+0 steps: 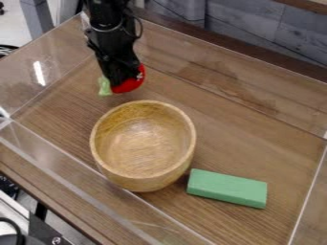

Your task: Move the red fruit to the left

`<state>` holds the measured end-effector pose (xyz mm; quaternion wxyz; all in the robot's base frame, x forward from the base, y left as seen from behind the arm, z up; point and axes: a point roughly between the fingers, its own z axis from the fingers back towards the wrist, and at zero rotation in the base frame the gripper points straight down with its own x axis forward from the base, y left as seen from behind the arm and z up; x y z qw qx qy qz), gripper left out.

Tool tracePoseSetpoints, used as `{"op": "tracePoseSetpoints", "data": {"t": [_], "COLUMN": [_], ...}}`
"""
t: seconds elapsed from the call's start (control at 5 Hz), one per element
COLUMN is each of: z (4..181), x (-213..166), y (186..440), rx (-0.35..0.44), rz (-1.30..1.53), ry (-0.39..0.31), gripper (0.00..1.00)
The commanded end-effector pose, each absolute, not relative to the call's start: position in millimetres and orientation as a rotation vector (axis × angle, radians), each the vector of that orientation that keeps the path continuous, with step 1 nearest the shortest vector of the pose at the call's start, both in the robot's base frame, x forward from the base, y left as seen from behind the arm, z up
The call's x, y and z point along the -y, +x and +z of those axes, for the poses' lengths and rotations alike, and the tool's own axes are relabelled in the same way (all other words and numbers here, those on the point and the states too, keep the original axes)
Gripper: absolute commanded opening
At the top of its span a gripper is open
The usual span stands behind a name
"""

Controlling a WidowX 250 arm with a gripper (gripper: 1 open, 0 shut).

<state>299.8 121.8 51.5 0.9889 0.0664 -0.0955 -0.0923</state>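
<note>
Gripper (120, 77) in the upper left of the frame, pointing down — jaws narrow, pinched on the red fruit (126, 80). Fruit sits right at the fingertips, red body showing to the right of the fingers, light-green leafy top poking out lower left. Whether the fruit touches the tabletop (243, 105) can't be told from this angle. It's just above the wooden bowl (143, 145) in the frame, near its far rim but apart from it.

Count: one red fruit, one wooden bowl at centre w/ nothing visible inside, one green block (228, 188) lying flat at lower right, just beside the bowl. One arm, one gripper — all inside a clear-walled enclosure (38, 77).
</note>
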Motion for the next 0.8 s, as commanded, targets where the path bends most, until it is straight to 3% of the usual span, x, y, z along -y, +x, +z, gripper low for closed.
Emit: {"op": "tracePoseSetpoints", "data": {"t": [0.0, 0.2, 0.4, 0.6], "z": [59.7, 55.5, 53.5, 52.8], "x": [-130.2, -136.9, -142.2, -146.8], "y": [320.1, 324.0, 325.9, 322.2], "rx": [0.256, 0.261, 0.267, 0.272], "rz": [-0.234, -0.209, -0.180, -0.134], "ry": [0.148, 0.140, 0.129, 0.120], "gripper": [0.00, 0.00, 1.00, 1.00]}}
